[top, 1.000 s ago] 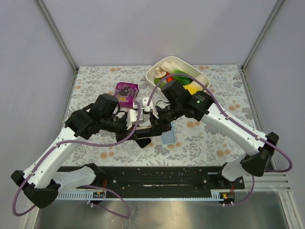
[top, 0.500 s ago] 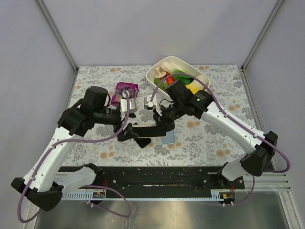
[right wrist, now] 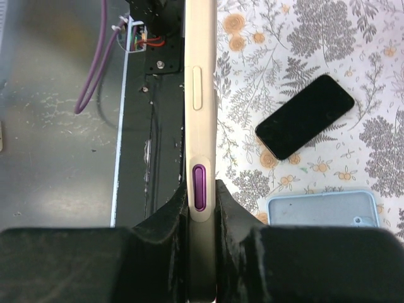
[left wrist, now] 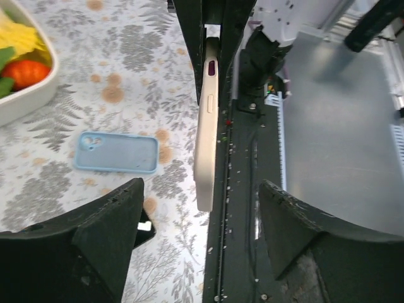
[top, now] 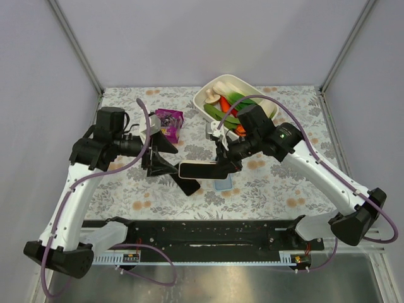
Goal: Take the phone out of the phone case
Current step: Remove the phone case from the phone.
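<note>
From above: the right gripper (top: pixel 222 165) is clamped on one end of the cream phone case (top: pixel 198 170), holding it level above the table (top: pixel 126 189). A dark face shows within the rim, so the phone looks not yet out.

Left wrist: the left gripper (left wrist: pixel 201 237) has its fingers (left wrist: pixel 95 240) spread wide, short of the case. It should catch the rim alone and peel it away.

Right wrist: a loose black phone (right wrist: pixel 305 117) and a blue case (right wrist: pixel 322 208) lie just beneath – clutter to avoid.

L gripper (left wrist: pixel 201 189) jaws wide apart; cream phone case (left wrist: pixel 205 126) edge-on btwn its fingers, touching neither; blue case (left wrist: pixel 118 152) lies ahead-left.
</note>
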`<state>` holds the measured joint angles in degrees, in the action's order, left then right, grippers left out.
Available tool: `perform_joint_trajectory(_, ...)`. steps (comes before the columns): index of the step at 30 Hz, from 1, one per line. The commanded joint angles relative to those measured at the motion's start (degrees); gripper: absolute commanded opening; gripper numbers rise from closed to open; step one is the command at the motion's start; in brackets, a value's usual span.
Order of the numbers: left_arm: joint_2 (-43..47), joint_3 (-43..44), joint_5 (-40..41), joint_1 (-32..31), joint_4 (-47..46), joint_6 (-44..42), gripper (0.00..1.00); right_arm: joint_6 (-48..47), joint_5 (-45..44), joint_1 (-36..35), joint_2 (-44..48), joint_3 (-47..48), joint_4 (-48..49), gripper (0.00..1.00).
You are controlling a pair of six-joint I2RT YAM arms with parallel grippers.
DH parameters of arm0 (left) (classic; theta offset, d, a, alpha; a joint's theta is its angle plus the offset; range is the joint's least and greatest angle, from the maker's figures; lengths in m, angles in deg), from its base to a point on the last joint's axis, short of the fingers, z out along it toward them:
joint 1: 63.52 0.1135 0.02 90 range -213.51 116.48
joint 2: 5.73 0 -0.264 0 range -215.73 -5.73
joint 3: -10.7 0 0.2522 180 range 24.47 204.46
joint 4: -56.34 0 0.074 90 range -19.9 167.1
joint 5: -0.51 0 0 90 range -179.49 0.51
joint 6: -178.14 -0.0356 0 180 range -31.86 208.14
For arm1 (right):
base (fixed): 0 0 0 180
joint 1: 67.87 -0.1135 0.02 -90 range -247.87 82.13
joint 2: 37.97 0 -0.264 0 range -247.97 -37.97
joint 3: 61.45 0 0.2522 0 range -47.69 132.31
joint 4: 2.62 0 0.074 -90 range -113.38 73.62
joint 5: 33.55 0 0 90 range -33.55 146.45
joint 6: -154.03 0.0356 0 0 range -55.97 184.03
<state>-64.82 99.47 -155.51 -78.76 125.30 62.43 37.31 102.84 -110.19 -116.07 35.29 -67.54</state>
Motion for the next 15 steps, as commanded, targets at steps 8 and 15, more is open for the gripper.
perform_joint_trajectory(8, -5.3, -0.1, -13.3, 0.3, -1.4, 2.0, 0.68, 1.8, 5.0, 0.1, 0.5, 2.4, 5.0, 0.00)
perform_joint_trajectory(15, -0.4, -8.8, -5.2, -3.6, -19.9, 17.9, 0.59, 4.9, 2.9, 0.2, -0.6, 3.4, 6.4, 0.00)
